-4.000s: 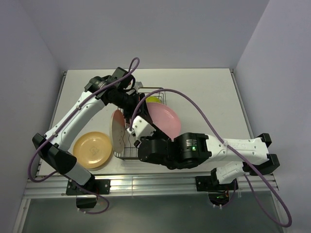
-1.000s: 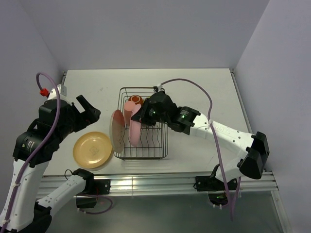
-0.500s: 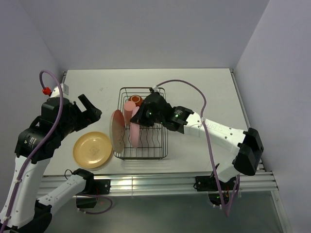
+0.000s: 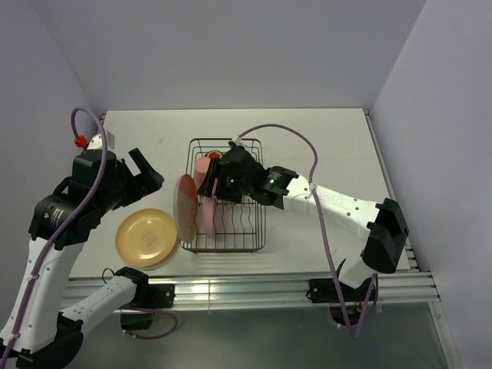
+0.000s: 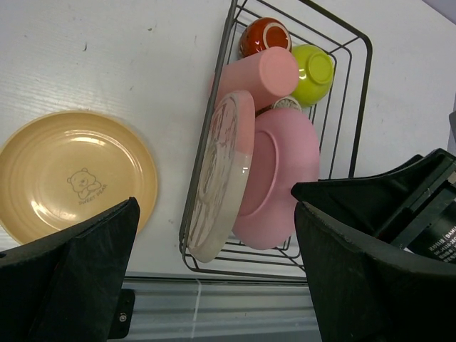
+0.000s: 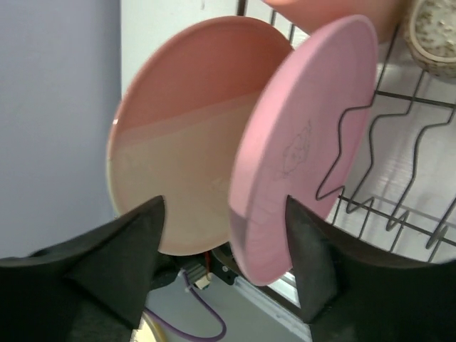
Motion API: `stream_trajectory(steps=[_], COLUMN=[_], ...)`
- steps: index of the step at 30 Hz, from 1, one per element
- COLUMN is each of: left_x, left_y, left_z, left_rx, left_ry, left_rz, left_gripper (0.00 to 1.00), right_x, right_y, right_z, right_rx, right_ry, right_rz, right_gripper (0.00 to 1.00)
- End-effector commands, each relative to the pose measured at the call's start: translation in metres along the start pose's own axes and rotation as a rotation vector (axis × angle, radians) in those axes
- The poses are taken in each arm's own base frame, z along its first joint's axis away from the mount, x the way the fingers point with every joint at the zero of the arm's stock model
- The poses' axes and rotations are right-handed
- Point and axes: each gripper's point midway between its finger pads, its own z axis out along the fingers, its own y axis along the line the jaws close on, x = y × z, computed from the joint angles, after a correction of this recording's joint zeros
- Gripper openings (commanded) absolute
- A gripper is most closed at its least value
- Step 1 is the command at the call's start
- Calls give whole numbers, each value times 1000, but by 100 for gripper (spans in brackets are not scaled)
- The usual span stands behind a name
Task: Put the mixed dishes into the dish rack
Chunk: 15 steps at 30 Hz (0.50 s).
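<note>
Right wrist view: right hand (image 6: 221, 239) opening wide, releasing pink plate (image 6: 303, 142); plate now standing upright in dish rack (image 6: 388, 206) beside pink-and-cream plate (image 6: 178, 157). Left hand (image 5: 217, 249) hovering wide, empty. Yellow-orange plate (image 5: 71, 178) lying on worktop (image 5: 107, 57), awaiting loading.

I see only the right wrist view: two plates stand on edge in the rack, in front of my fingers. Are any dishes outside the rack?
Observer: Yes, one. The yellow-orange plate lies flat on the table, left of the dish rack.
Operator: What fills the far end of the rack?
Observer: The lime-green bowl and the red-orange cup, side by side beyond the tumbler.
Operator: And the left gripper?
Observer: The left gripper is open and empty, raised above the table left of the rack.
</note>
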Motion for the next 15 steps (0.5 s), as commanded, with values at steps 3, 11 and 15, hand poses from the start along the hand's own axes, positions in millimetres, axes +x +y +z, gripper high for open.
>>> stream_trajectory(steps=[3, 11, 15], left_x=[-8, 13, 26], left_y=[-3, 34, 42], left_z=[-6, 9, 23], left_rx=[-3, -201, -268], left_ry=[-17, 31, 81], left_rz=[-11, -64, -131], left_gripper=[97, 99, 99], right_x=[-15, -30, -36], right_y=[23, 23, 16], right_z=[-17, -82, -123], right_rx=[-53, -73, -93], right_ry=[-57, -143, -181], right_rz=[-40, -28, -95], right_gripper=[79, 85, 85])
